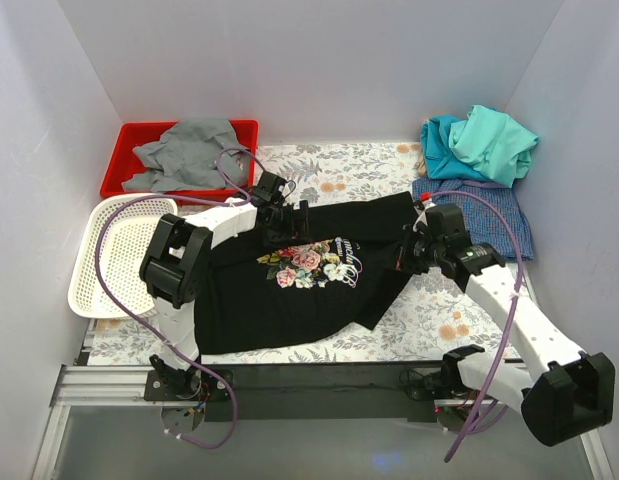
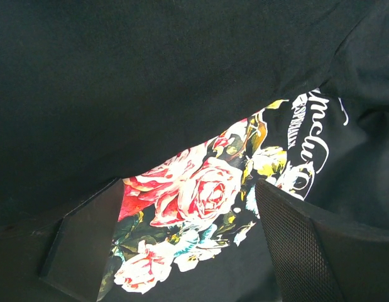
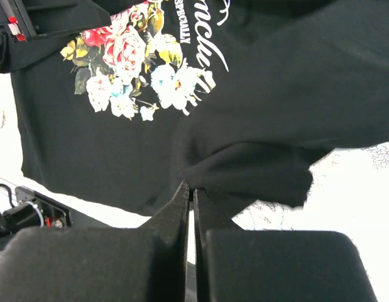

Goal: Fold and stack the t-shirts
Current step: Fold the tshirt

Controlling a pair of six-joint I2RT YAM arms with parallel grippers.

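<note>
– Shirt looks first: what is on the table?
– A black t-shirt [image 1: 279, 305], spread out but creased, with a rose print [image 1: 311, 265] and white script on its chest. It lies just right of the white basket [image 1: 89, 290].
– Which way does it run?
– Its long axis slants from the near edge beside the basket up toward the far right. I cannot tell which end is the collar.
– And the claws?
– The right gripper [image 3: 192, 192] is clenched on a fold at the shirt's end farthest from the basket. The left gripper [image 2: 189, 182] is spread wide over the print, nothing between its fingers.
– Other shirts?
– A teal t-shirt [image 1: 441, 140] and a mint t-shirt [image 1: 499, 140] lie bunched well right of the basket, with a blue-checked t-shirt [image 1: 484, 205] just in front of them.
</note>
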